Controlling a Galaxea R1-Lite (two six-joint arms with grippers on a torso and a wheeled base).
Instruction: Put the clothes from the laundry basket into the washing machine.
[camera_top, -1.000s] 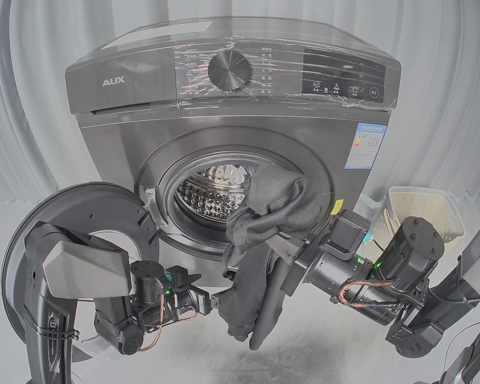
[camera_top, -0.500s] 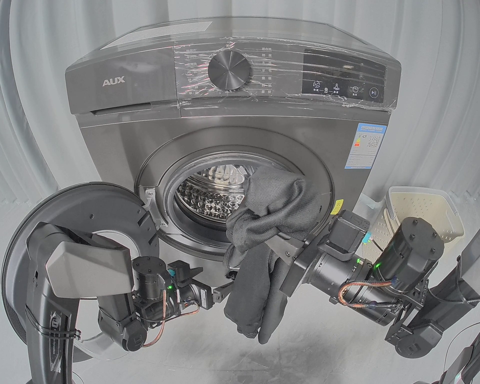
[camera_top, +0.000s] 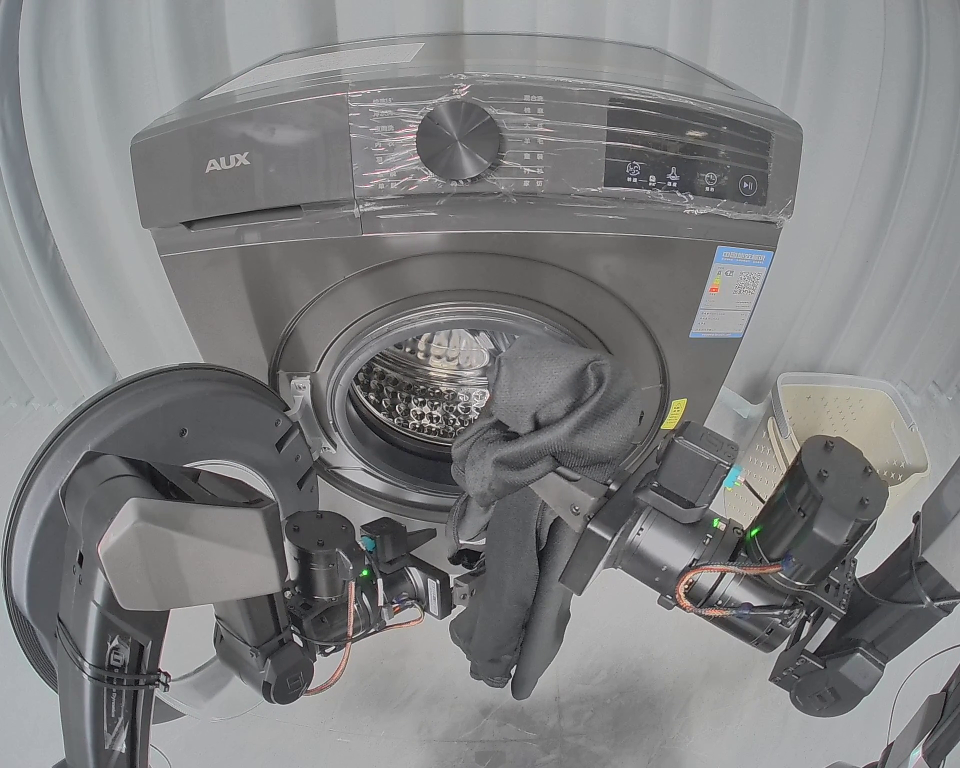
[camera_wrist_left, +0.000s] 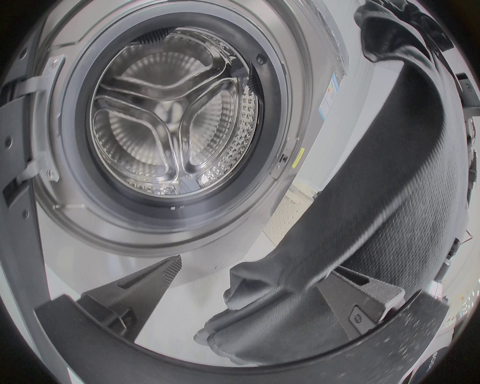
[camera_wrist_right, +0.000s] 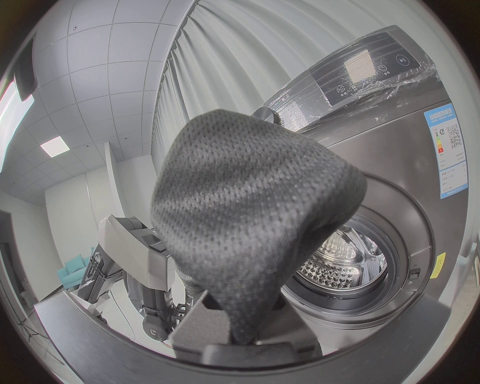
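Garment (camera_top: 545, 430) first: a dark grey, mesh-knit piece of clothing, held up in front of the round opening of the grey front-loading washing machine (camera_top: 460, 250). Its bunched top sits level with the opening's right rim. A long fold hangs down below the sill, clear of the floor.

The right gripper (camera_wrist_right: 245, 320) has its fingers closed tight on the bunched top, so the fabric domes over them. The left gripper (camera_wrist_left: 250, 270) sits low, just in front of the sill, with its fingers spread wide. The hanging fold passes between them and lies over one finger (camera_wrist_left: 360, 300); it seems to be resting there and not pinched, though the cloth hides the contact.

The round, grey-rimmed door (camera_top: 160, 440) stands swung open to the left. The shiny perforated steel drum (camera_top: 430, 390) looks empty from the left wrist view. The cream perforated plastic laundry basket (camera_top: 850, 420) stands to the right of the machine.

The step in hand looks like the loading itself: the garment is at the mouth but not yet inside. Next, the left gripper would need to close on the trailing fold and lift it over the sill. The right would carry the top into the drum before letting go, or the tail could drag out.
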